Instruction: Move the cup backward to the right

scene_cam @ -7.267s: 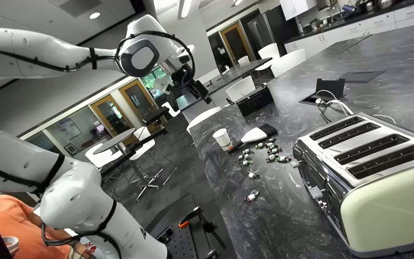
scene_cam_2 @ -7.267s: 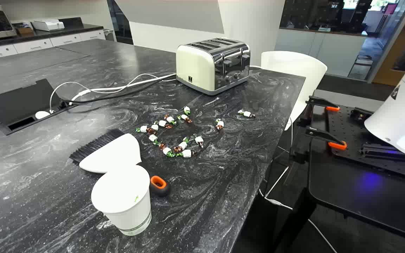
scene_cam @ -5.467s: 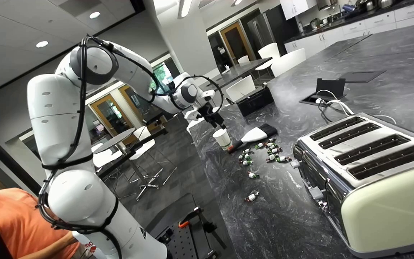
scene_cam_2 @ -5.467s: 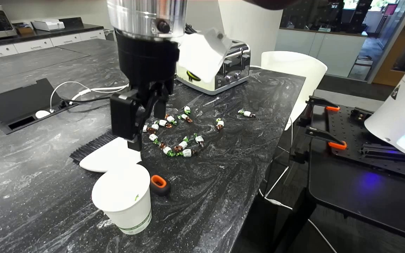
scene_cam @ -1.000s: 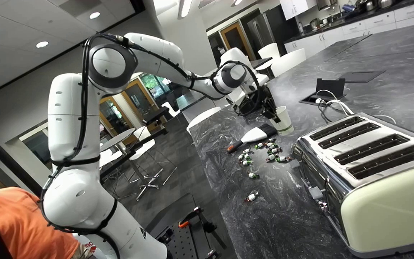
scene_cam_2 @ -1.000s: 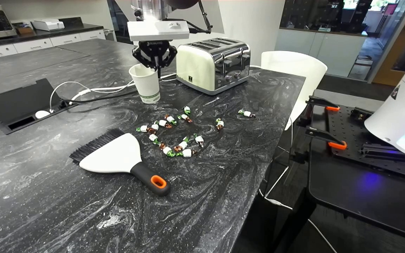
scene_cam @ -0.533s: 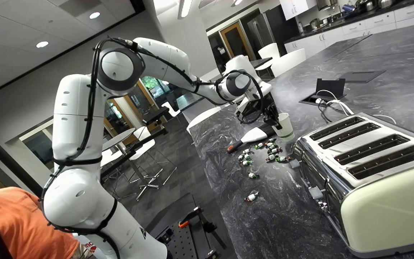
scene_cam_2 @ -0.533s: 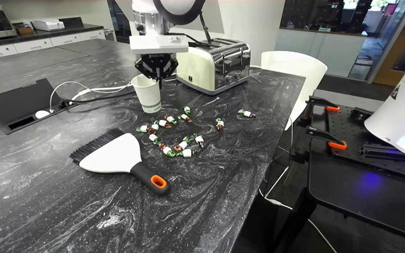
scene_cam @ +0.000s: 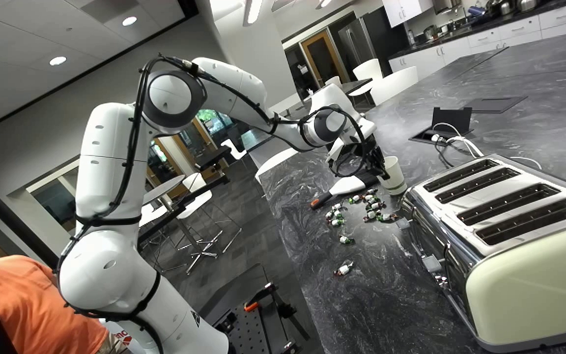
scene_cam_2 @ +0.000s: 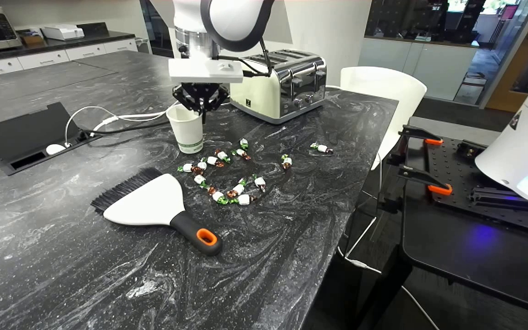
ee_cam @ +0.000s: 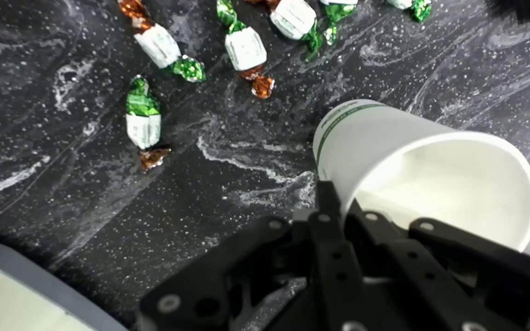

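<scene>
The white paper cup (scene_cam_2: 187, 131) with a green band near its base hangs from my gripper (scene_cam_2: 202, 115), mouth up, between the toaster and the candies. The wrist view has the cup (ee_cam: 366, 133) tilted toward the camera, and nothing shows in the part of its inside that I can see. There my gripper (ee_cam: 341, 201) pinches the rim, one finger outside the wall and one inside. An exterior view puts the cup (scene_cam: 394, 178) right by the near corner of the toaster. Whether its base touches the counter, I cannot tell.
Close beside the cup stands a cream four-slot toaster (scene_cam_2: 255, 87). Several wrapped candies (scene_cam_2: 244, 199) lie scattered in front of it, near a white brush (scene_cam_2: 149, 204). White cables run to a raised outlet lid (scene_cam_2: 25, 130). A person in orange (scene_cam: 27, 309) sits behind the arm.
Several seconds ago the cup stood by the brush handle; my gripper took its rim and carried it toward the toaster. Over the last second cup and gripper sank lower. Brush and candies stayed put.
</scene>
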Controlling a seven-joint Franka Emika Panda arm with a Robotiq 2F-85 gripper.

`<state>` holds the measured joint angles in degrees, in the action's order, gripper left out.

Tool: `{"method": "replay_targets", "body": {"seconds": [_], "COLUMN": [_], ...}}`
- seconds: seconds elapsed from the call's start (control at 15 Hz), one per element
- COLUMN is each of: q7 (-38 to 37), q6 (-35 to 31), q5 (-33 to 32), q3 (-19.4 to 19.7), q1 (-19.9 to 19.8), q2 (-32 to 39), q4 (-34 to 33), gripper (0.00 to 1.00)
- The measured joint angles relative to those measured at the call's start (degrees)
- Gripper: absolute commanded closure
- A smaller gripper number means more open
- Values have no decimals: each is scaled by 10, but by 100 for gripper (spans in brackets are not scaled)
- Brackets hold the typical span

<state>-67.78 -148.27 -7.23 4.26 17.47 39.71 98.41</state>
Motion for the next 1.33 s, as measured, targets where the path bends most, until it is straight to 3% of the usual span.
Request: {"method": "replay_targets", "body": {"seconds": [0.07, 0.13, 0.27, 0.8, 0.87, 1.13, 1.33], "q7": [0, 0, 0, -1, -1, -24, -28], "q6": [-1, -1, -1, -62, -75, -96, -96], "q5": [0, 1, 1, -1, -4, -50, -94], "q3": [0, 0, 1, 9, 16, 69, 81], "q1": [0, 0, 1, 28, 39, 93, 105], "q2": [2, 3, 5, -12, -23, -88, -154], "q4": [0, 0, 0, 8, 16, 67, 118], "gripper": [98, 71, 65, 5, 0, 0, 0]}}
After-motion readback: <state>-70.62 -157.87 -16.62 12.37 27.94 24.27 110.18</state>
